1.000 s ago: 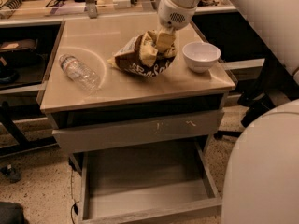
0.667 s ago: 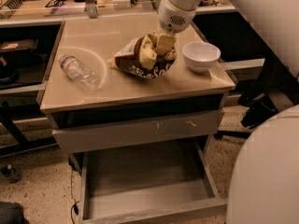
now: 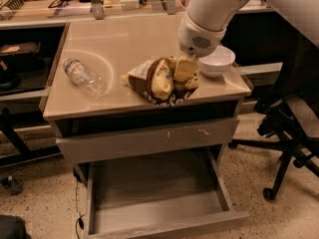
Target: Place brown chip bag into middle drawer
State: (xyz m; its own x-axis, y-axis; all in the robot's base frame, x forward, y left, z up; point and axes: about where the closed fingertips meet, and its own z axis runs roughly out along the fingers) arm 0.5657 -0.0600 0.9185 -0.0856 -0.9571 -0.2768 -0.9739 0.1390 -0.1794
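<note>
One gripper [image 3: 187, 67] hangs over the front right part of the table [image 3: 124, 39]. It is clamped on the top of the brown chip bag [image 3: 154, 81]. The bag is all crumpled, and its low end is at the table's front edge. A white bowl [image 3: 215, 61] is on the table's right side, just beside the gripper. A clear bottle [image 3: 84, 76] lies on the table's left side. Below the table, the middle drawer [image 3: 149, 188] is pulled out, under a shut drawer [image 3: 124, 143] with pale scratches.
</note>
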